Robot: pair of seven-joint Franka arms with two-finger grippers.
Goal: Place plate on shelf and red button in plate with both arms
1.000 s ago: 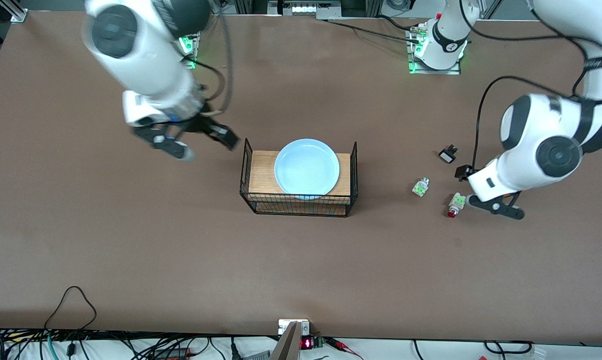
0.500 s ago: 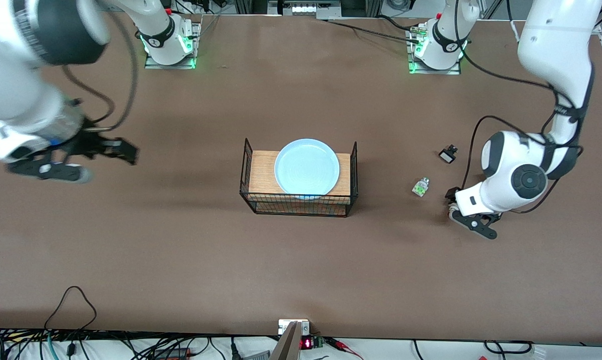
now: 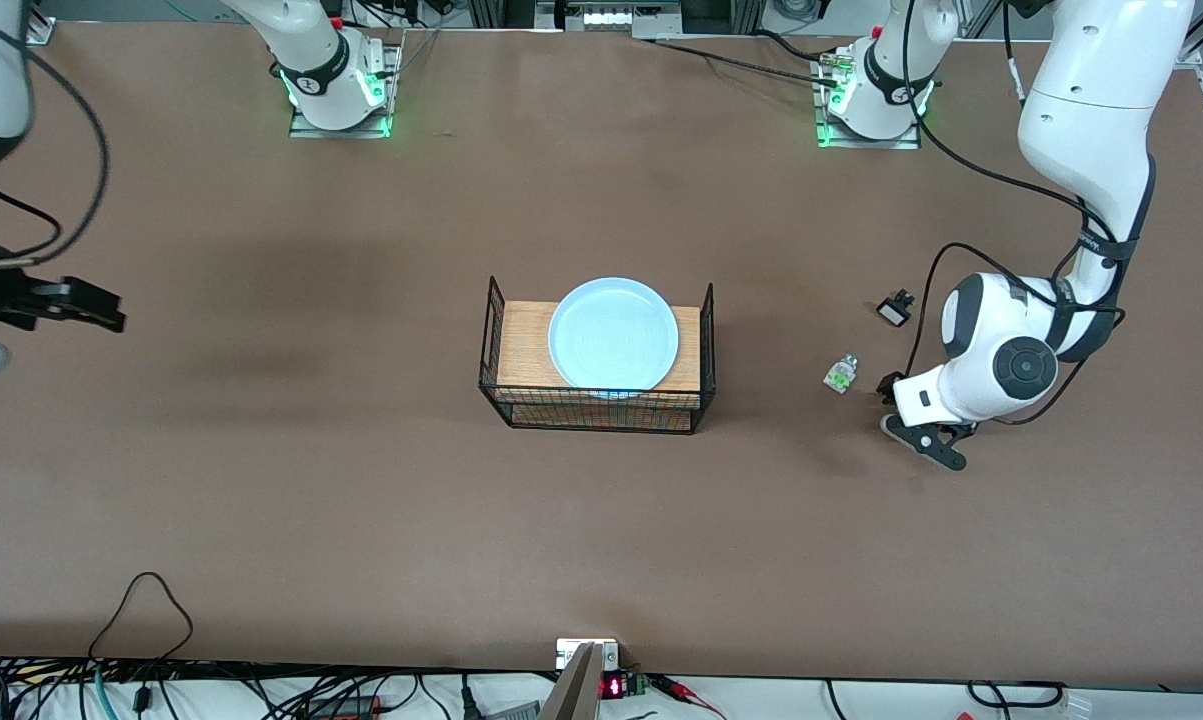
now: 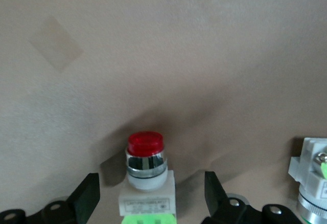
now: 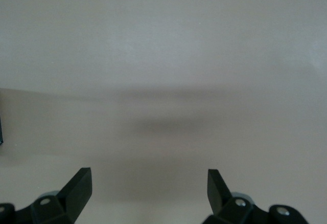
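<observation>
The pale blue plate [image 3: 613, 333] lies on the wooden top shelf of the wire rack [image 3: 707, 345] at mid-table. My left gripper [image 3: 909, 415] is low over the table toward the left arm's end and hides the red button in the front view. In the left wrist view the red button [image 4: 145, 157] lies on the table between the two fingers of the left gripper [image 4: 152, 185], which is open with a gap on each side. My right gripper [image 3: 36, 330] hangs open and empty over bare table at the right arm's end; its wrist view shows the right gripper [image 5: 149, 180] with nothing between its fingers.
A white-and-green part without a red cap [image 3: 840, 374] lies just beside the left gripper, toward the rack, and also shows as the white-and-green part [image 4: 311, 178]. A small black-and-white button [image 3: 895, 309] lies farther from the front camera than that part.
The right arm has swung away from the rack out to its end of the table. The left gripper has moved over the red button and now straddles it, its fingers slightly narrower.
</observation>
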